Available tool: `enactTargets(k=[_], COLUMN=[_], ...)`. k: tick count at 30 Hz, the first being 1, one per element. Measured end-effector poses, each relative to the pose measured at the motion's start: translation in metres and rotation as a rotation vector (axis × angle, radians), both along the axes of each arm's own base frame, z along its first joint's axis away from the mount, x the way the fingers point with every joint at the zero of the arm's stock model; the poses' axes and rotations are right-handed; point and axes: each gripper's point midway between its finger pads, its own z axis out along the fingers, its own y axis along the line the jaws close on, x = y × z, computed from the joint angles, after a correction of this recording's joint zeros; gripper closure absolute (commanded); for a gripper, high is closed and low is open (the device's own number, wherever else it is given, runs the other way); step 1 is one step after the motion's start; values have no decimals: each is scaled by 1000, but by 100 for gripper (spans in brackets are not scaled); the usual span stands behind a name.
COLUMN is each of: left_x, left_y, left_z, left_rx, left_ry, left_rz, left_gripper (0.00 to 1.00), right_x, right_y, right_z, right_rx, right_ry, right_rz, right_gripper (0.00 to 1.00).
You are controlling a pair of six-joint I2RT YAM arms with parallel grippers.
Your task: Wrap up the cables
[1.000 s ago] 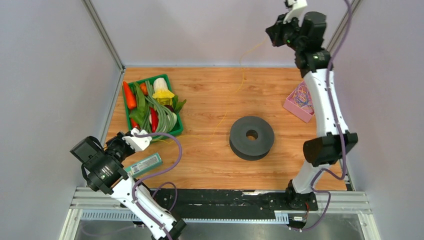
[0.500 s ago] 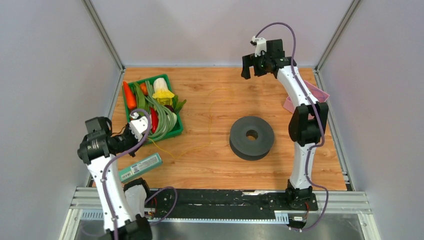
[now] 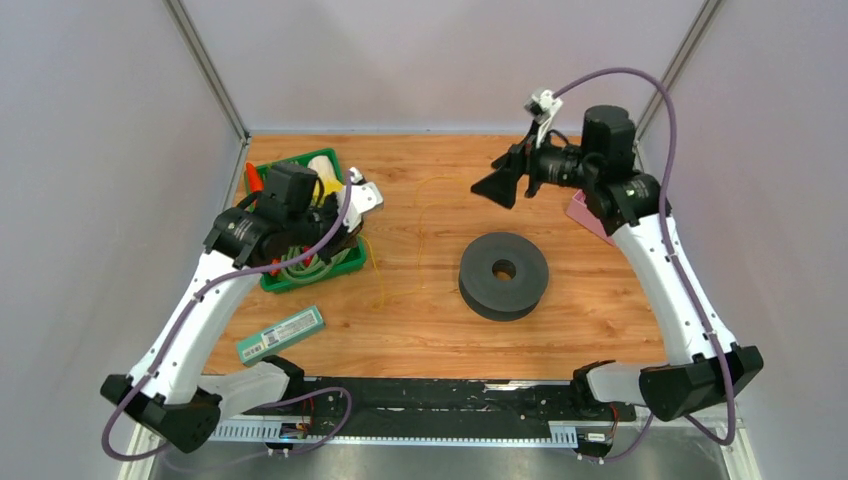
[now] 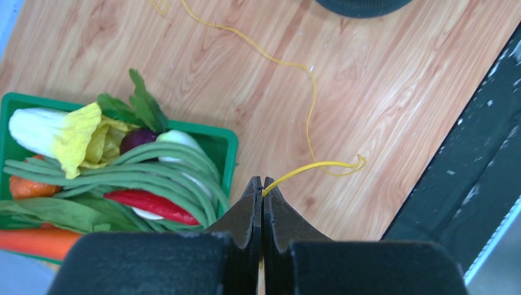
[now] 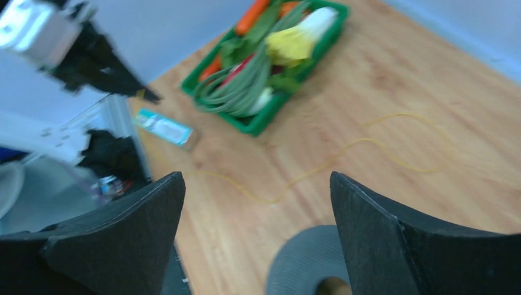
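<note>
Left arm is stretched up from its base at the near-left corner and arched right over the green tray (image 3: pixel 300 281) of veg in the far-left corner. The left gripper (image 3: pixel 355 205) points down at the tray's right rim. In the wrist view its fingers are squeezed fully together on the end of the yellow cable (image 4: pixel 310 166), which pokes out sideways from the tips.

From there the cable curls back on itself, lies across the bare wood between the tray and the dark grey spool (image 3: pixel 504 275), and runs up toward the far edge. The spool sits flat around the middle of the table, not touching the cable as far as I can see.

Right arm leans in from the right edge, forearm about level. The right gripper (image 3: pixel 505 185) faces left over the far half of the table, spread wide with nothing in it. A pink box (image 3: pixel 580 210) peeks out behind it by the right edge.

Compared with half a second ago, the left gripper was off the tray's near-left side and is now at its right side. The right gripper was up by the far edge and now sits lower. The cable slack has pulled into a narrower loop. A teal box (image 3: pixel 282 333) hasn't budged near the near-left corner.
</note>
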Motion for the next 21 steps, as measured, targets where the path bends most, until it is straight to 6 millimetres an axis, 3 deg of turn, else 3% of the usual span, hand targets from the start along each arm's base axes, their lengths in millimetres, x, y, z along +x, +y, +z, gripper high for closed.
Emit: enactTargets(k=[4, 9, 16, 21], left_x=[13, 20, 17, 13], left_y=[-20, -31, -40, -43], left_z=[4, 6, 11, 10], left_rx=[-20, -64, -155, -200], left_ry=[55, 88, 156, 195], left_rz=[66, 142, 226, 263], left_gripper=[100, 100, 100, 100], right_x=[-44, -77, -95, -108], right_y=[44, 81, 121, 145], right_z=[-29, -70, -78, -85], right_rx=[43, 47, 65, 44], right_ry=[149, 319, 341, 320], right_rz=[176, 286, 396, 457], right_gripper=[10, 13, 19, 31])
